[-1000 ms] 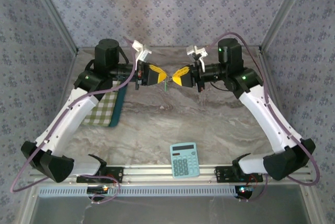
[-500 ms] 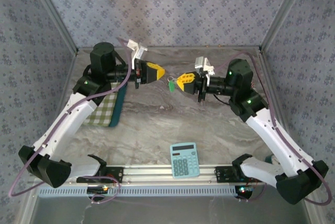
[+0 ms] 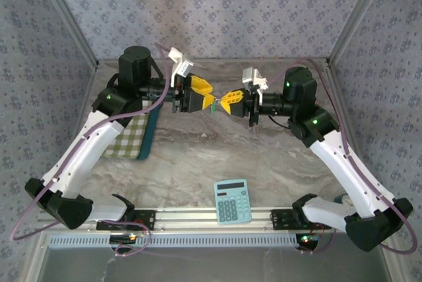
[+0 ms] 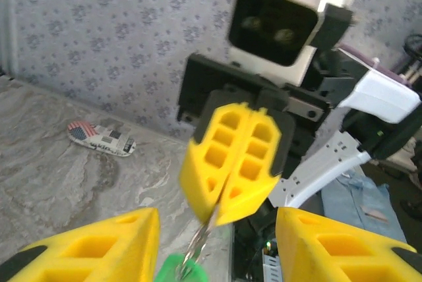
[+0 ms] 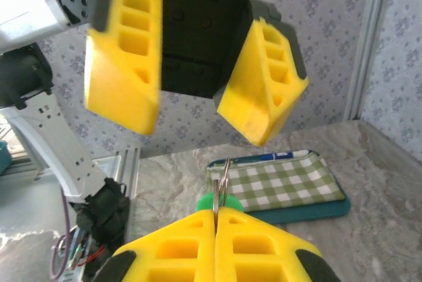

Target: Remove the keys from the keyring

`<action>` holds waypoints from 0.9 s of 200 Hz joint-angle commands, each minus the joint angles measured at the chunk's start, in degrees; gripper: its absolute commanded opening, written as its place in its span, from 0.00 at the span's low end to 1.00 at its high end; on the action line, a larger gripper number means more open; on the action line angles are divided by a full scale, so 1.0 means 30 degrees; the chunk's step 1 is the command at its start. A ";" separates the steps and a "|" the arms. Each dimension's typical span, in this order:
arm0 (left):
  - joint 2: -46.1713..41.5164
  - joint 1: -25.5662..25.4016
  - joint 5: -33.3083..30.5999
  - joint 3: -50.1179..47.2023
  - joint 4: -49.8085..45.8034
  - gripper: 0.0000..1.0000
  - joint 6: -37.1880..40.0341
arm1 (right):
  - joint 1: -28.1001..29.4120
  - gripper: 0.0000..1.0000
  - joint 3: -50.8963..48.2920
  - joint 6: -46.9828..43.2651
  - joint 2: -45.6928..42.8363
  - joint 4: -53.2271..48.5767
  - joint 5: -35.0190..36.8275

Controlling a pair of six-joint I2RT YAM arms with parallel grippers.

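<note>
Clamped on keyring (image 5: pixel 224 175) and green keys (image 5: pixel 206 201) with right gripper (image 5: pixel 215 214); part open with left gripper (image 3: pixel 210 95) at 9 o'clock. Might close off-centre, twisting it free.

Top camera looks down from behind the bases onto the grey marbled tabletop (image 3: pixel 198 157); wrist cameras face off close, left's catching the right yellow-fingered gripper (image 4: pixel 222 211), right's the left yellow-fingered gripper (image 5: pixel 194 130).
</note>
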 commanded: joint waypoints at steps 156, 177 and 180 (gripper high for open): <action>0.0095 -0.0301 0.0696 -0.0041 -0.0492 0.00 0.0151 | 0.0150 0.00 -0.0339 -0.0581 -0.0958 0.0632 -0.0559; -0.0231 -0.0146 0.0486 -0.0722 0.0981 0.00 -0.1142 | 0.0207 0.00 -0.1474 -0.0679 -0.1793 0.1990 0.0204; -0.0270 -0.0116 0.0465 -0.0786 0.1184 0.00 -0.1294 | 0.0216 0.00 -0.1670 -0.0696 -0.1908 0.2167 0.0333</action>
